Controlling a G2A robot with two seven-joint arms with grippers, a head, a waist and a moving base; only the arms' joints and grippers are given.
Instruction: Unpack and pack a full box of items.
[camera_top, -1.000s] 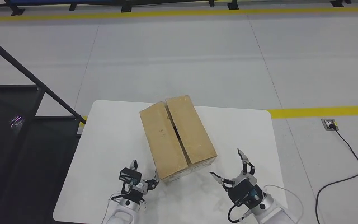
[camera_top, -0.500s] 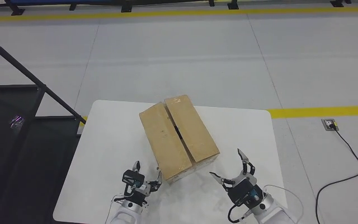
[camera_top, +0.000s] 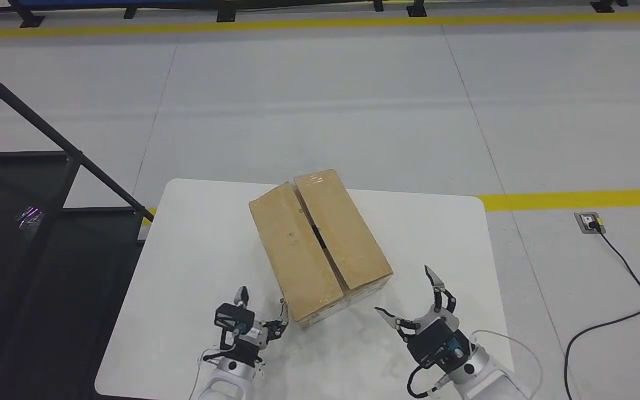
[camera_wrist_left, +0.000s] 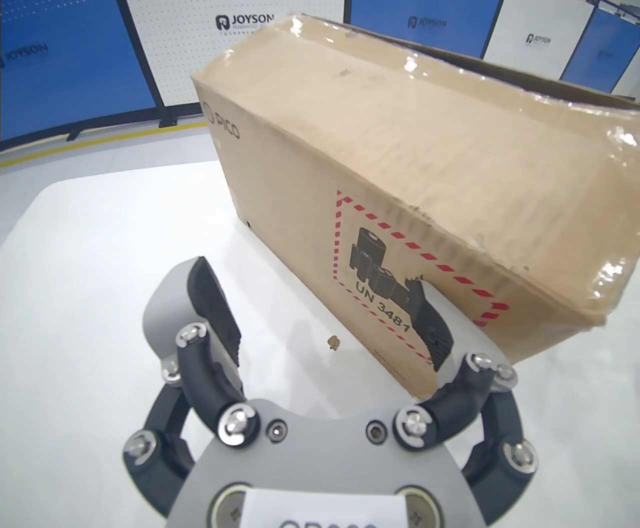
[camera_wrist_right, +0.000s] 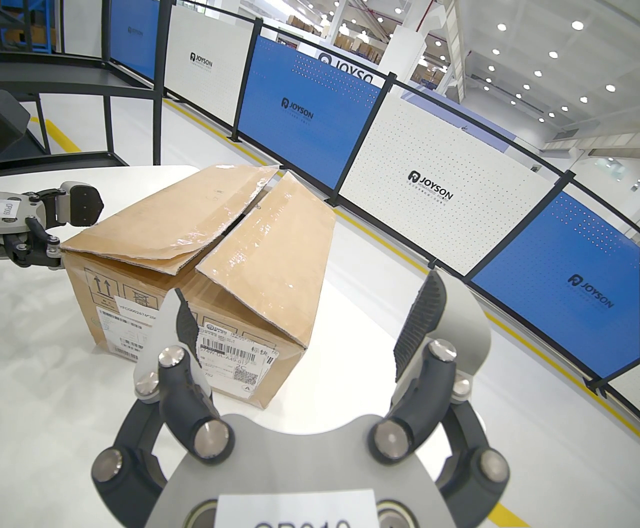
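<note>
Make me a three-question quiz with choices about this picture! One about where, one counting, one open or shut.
1. Where is the brown cardboard box? A. On the white table. B. On the floor. C. On a shelf.
2. How many top flaps does the box have? A. One. B. Two. C. Four.
3. How are the left hand and right hand? A. Both shut. B. Both open. C. One open, one shut.
Answers: 1 A, it rests on the tabletop; 2 B, two flaps meet at a middle seam; 3 B, both hands spread wide, empty.

Wears silver-grey plates (camera_wrist_left: 320, 455), black ribbed pads (camera_wrist_left: 217, 305), bright screws (camera_wrist_left: 239, 422), white labels (camera_wrist_left: 325, 510) on left gripper (camera_wrist_left: 312, 280) and right gripper (camera_wrist_right: 305, 290).
</note>
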